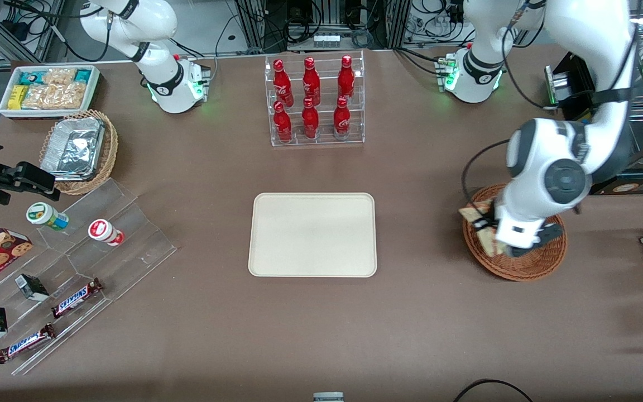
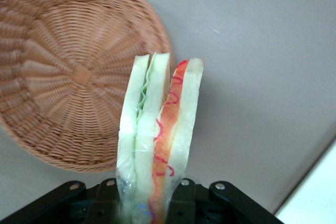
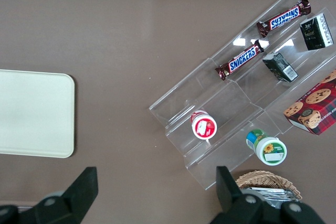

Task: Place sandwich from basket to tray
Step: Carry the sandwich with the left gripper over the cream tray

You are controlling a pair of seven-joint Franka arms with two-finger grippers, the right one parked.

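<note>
left wrist view: pincer [image 2: 149,198] gripping sandwich [image 2: 157,135]

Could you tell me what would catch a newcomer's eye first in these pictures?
Probably the end effector gripping the sandwich, lifted above the basket at the working arm's end of the table. Next, the bare tray in the middle, and the red bottles in a clear rack farther from the front camera.

Front view: high, looking down over the whole table [image 1: 411,324]. Left wrist view: close above the basket [image 2: 63,77], past the gripper [image 2: 144,203]. Right wrist view: straight down; shares the tray [image 3: 31,114] with the front view.
</note>
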